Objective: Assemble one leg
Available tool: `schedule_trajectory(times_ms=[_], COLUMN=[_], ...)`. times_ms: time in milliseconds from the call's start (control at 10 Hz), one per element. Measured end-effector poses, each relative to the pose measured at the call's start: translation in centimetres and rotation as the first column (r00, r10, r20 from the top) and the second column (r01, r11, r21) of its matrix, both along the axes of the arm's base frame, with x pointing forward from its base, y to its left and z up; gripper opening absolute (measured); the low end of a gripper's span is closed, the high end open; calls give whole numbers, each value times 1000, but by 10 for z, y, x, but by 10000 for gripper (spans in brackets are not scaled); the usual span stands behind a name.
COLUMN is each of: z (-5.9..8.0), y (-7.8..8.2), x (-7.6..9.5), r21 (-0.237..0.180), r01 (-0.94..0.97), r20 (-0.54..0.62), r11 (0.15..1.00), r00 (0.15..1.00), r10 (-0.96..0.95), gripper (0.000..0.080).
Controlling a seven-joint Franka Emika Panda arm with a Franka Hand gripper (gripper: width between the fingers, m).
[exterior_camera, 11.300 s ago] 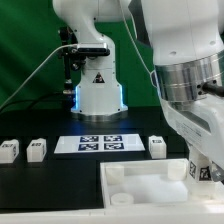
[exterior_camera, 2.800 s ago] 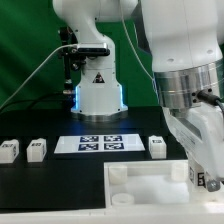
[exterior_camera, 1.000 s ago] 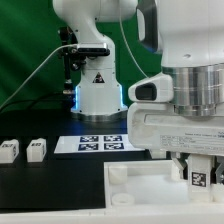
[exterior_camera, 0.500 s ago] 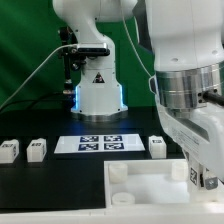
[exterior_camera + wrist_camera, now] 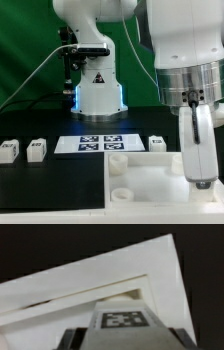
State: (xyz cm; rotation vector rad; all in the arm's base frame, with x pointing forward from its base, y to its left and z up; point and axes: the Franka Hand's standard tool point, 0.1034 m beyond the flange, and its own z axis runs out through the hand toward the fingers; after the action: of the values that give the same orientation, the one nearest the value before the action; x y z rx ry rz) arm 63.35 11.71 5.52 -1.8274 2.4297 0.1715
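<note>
My gripper hangs over the right end of the large white panel. In the wrist view it is shut on a white leg whose black-and-white tag faces the camera. Dark fingers show on both sides of the leg. Past the leg lies a corner of the panel, with a recess at the leg's far end. I cannot tell whether the leg touches the panel. In the exterior view the held leg is mostly hidden by the hand.
Three loose legs stand on the black table: two at the exterior view's left and one by the gripper. The marker board lies between them. The robot base stands behind it.
The hand has turned about its own axis over the last second, from broadside to edge-on, while staying over the panel's right end with the leg in its grip.
</note>
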Motion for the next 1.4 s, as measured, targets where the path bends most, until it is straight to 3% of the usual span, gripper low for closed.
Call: schedule_trajectory(times_ms=[100,200,300,400,600,900,1400], z=[-1,-2,-1,1,12,41,41], y=[1,1,2,8,16,19,19], x=[-1,-1,-1,-2,-3,1,1], r21=[0,0,1,4,10,22,22], r01=[-6,-7,-12,-41,-82,-97,-110], r20=[-2,-2,-1,5,22,64,66], r11=[1000,1000,1000,999,997,995,994], r00=[1000,1000,1000,999,996,993,992], r10=[6,7,12,41,82,95,109], gripper=[276,503,503,621,647,649,649])
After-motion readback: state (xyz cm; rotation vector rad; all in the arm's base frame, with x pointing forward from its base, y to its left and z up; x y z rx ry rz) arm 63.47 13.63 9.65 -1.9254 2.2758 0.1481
